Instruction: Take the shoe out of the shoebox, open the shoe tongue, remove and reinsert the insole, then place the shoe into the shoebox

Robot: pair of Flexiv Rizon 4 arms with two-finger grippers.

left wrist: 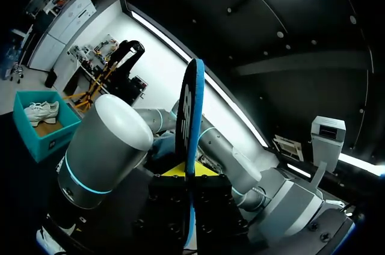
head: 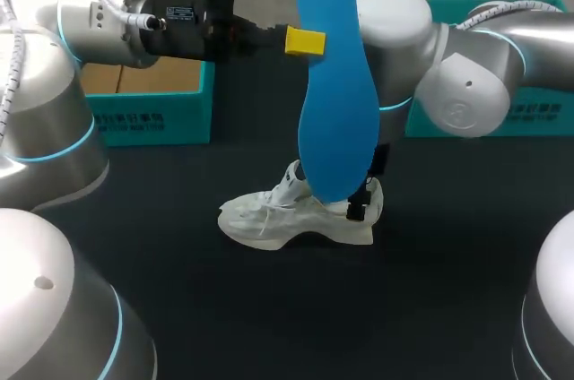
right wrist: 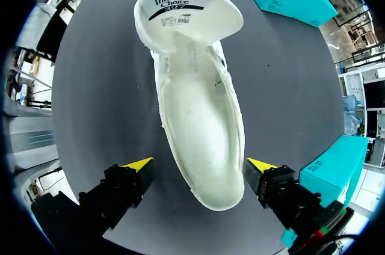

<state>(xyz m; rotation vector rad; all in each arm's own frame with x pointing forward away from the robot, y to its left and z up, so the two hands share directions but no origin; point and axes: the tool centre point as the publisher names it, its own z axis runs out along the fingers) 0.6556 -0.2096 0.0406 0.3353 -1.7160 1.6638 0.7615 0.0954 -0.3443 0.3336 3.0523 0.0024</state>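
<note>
— Blue foam insole [head: 336,102], item one: where is it, and held how?

— Left gripper [head: 309,41] is clamped across it partway along, one yellow tip showing at its edge. The insole hangs upright, well above the dark table [head: 430,290]. In the head view its lower end hangs in front of the shoe's heel.

— Item two, the white mesh running shoe [right wrist: 198,104]?

— Upright on its sole at mid-table, well apart from the teal cardboard shoebox [head: 152,111] at the back. The padded tongue [right wrist: 180,11] is folded forward over the toe. The opening is wide, and the footbed is bare and pale. Right gripper [right wrist: 200,168] straddles the heel with its fingers spread. One is close by the heel wall, the other stands apart, and it holds nothing.

— Handling note for putting the insole back?

— In my judgement:
- Steady the shoe first by closing the right fingers on the heel, since a light shoe may slide or tip under a push.
- Lower the insole at a shallow slant, toe end leading, aimed beneath the folded tongue.
- Slide it along the footbed and seat the heel end last.
- Foam likely bends, so pushing straight down risks buckling it.
</note>
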